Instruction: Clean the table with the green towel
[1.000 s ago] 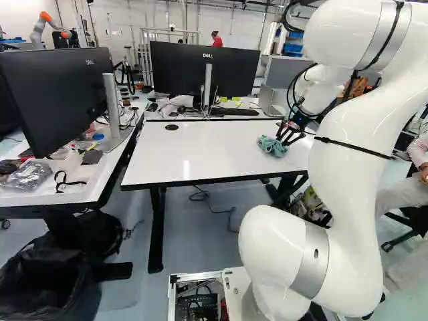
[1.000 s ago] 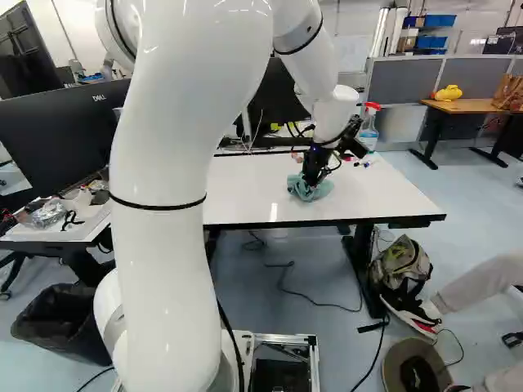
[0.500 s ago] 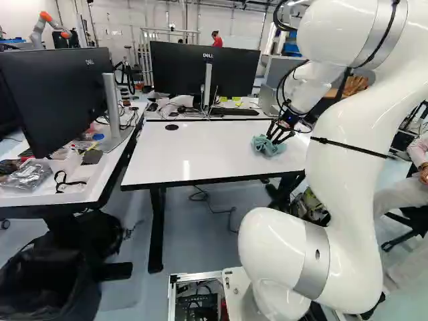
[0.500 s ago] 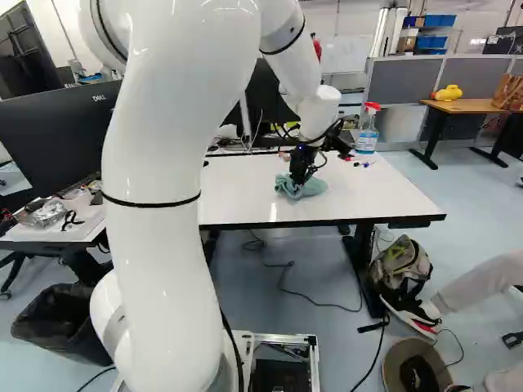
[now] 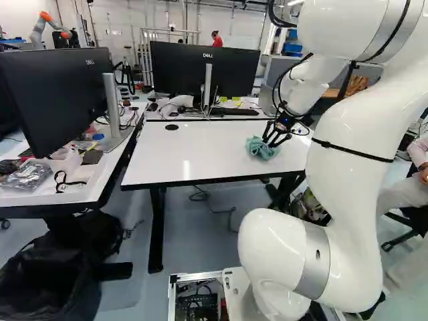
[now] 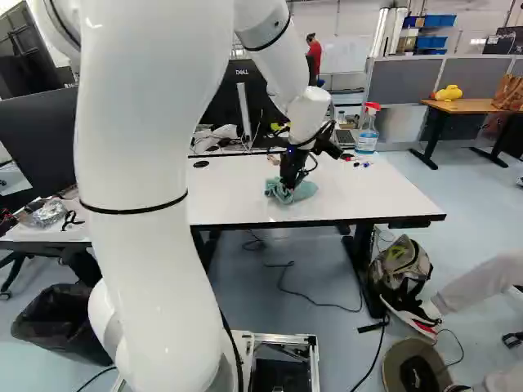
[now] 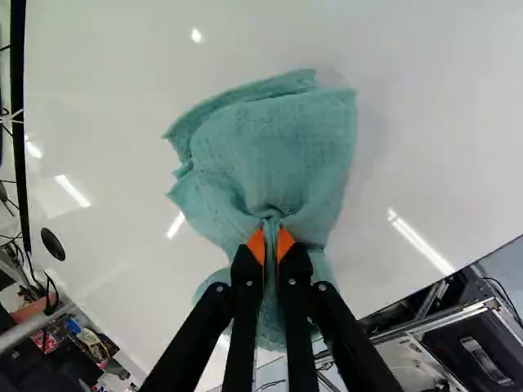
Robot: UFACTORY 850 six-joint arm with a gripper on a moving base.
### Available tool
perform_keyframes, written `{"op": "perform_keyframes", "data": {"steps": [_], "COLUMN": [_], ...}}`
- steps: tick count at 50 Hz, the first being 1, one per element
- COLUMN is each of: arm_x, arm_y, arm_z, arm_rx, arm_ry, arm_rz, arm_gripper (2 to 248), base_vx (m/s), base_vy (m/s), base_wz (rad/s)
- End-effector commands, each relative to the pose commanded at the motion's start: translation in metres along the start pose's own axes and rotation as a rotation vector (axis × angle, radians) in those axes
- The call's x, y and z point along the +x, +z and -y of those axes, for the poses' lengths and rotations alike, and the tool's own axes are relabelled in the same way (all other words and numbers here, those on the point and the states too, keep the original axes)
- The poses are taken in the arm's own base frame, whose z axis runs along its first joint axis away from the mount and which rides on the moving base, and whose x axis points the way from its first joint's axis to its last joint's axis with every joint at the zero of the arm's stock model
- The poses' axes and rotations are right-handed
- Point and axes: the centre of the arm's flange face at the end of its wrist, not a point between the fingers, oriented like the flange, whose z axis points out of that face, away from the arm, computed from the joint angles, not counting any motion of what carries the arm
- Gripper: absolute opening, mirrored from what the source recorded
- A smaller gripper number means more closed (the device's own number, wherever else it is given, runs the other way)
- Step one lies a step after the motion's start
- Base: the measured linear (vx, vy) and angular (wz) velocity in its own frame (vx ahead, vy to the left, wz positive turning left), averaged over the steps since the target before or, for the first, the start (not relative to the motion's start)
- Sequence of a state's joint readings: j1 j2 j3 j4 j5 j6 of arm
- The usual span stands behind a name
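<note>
From where I stand, the arm (image 5: 344,157) reaches out over the white surface (image 6: 368,192) and points its end effector (image 7: 270,242) down at the top. It has the green towel (image 7: 265,151) pinched between its two orange-padded fingers, a gathered fold squeezed from both sides. The towel lies on the surface, well inside its edges, bunched at the grip and spreading loosely around it.

I take that hold to be deliberate: the cloth is caught near its middle, so the slack makes a broad wiping pad and keeps the hard fingertips off the surface. The steep reach probably helps to press the cloth down.

Wiping looks like the step in hand, though how much of the surface is clean I can't judge; I see no obvious dirt. The next move likely calls for a level drag across the surface with light, even pressure. Too much lift would leave only a corner trailing; too much push could rumple the cloth or work it loose.

Some small items (image 6: 362,164) sit near the surface's far edge, with a spray bottle (image 6: 368,137) close by that edge, presumably kept handy for cleaning. A careless sweep there could knock them.
</note>
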State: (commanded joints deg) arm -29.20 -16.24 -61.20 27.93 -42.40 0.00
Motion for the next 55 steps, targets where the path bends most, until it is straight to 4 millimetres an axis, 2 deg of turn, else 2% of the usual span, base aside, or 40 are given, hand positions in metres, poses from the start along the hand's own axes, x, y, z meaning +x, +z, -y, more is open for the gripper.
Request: {"op": "perform_keyframes", "data": {"steps": [15, 26, 39, 55], "arm_x": [-0.018, -0.022, -0.016, 0.001], "arm_y": [-0.008, -0.015, -0.024, -0.033], "arm_z": [-0.024, -0.046, -0.072, -0.097], "arm_rx": [-0.004, -0.005, -0.004, -0.001], "arm_ry": [0.038, 0.080, 0.136, 0.190], "arm_rz": [0.002, -0.007, -0.025, -0.049], "arm_gripper": [37, 37, 37, 37], "base_vx": [0.000, 0.000, 0.000, 0.000], "base_vy": [0.000, 0.000, 0.000, 0.000], "base_wz": [0.000, 0.000, 0.000, 0.000]}}
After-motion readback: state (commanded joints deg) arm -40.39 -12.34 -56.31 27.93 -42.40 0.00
